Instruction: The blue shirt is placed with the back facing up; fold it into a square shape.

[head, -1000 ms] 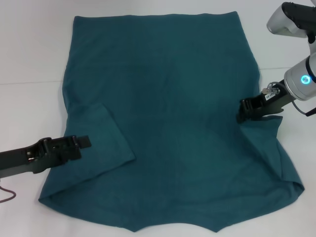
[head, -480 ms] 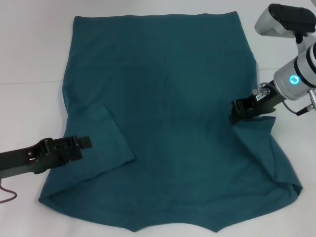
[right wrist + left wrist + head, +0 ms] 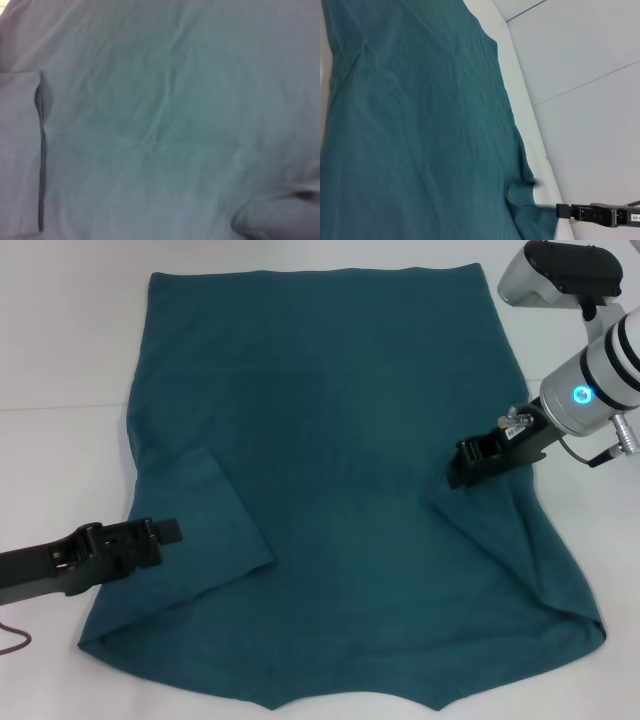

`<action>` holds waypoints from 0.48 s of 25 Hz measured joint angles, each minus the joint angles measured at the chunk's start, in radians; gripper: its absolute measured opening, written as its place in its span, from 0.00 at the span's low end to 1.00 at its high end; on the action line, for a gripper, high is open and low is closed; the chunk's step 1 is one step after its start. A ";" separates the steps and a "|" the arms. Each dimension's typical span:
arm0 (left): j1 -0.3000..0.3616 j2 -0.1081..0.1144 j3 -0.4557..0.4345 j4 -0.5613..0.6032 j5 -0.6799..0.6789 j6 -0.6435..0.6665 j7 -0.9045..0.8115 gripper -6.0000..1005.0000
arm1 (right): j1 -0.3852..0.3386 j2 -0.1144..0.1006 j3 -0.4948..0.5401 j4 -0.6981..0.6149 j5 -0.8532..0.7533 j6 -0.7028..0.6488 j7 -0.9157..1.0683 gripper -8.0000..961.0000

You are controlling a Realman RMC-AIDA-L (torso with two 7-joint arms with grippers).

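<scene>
— Where's the blue shirt [image 3: 340, 470]?

— Spread flat across the white table [image 3: 60, 340], left sleeve already folded in at eight o'clock. It looks light, soft and limp — it'll drape, so hold it at edges.

— The grippers?

— The right gripper [image 3: 464, 463] is opening to let go of the right sleeve at three o'clock; the left gripper [image 3: 165, 532] rests at eight o'clock, grip unclear.

Even bright light, blurred right-wrist view.

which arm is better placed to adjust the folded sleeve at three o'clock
Right. The right hand sits on the shirt at its folded-in right sleeve, fabric bunched under it. The left hand hangs beside the other sleeve, already folded inward.
</scene>
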 joint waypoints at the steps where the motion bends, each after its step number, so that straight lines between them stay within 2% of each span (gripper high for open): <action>1: 0.000 0.000 0.000 0.000 0.000 0.000 0.000 0.64 | 0.002 0.001 -0.002 -0.001 0.000 -0.001 -0.002 0.09; 4: 0.000 0.000 0.000 0.000 0.000 -0.001 0.001 0.64 | 0.010 0.004 -0.005 -0.006 0.014 -0.005 -0.020 0.17; 7: 0.003 0.000 0.000 -0.001 0.000 -0.001 0.001 0.64 | 0.011 0.006 0.001 -0.007 0.103 -0.020 -0.088 0.24; 12: 0.005 0.001 0.000 -0.001 0.000 -0.002 0.000 0.64 | -0.002 -0.011 0.002 -0.009 0.184 -0.045 -0.138 0.43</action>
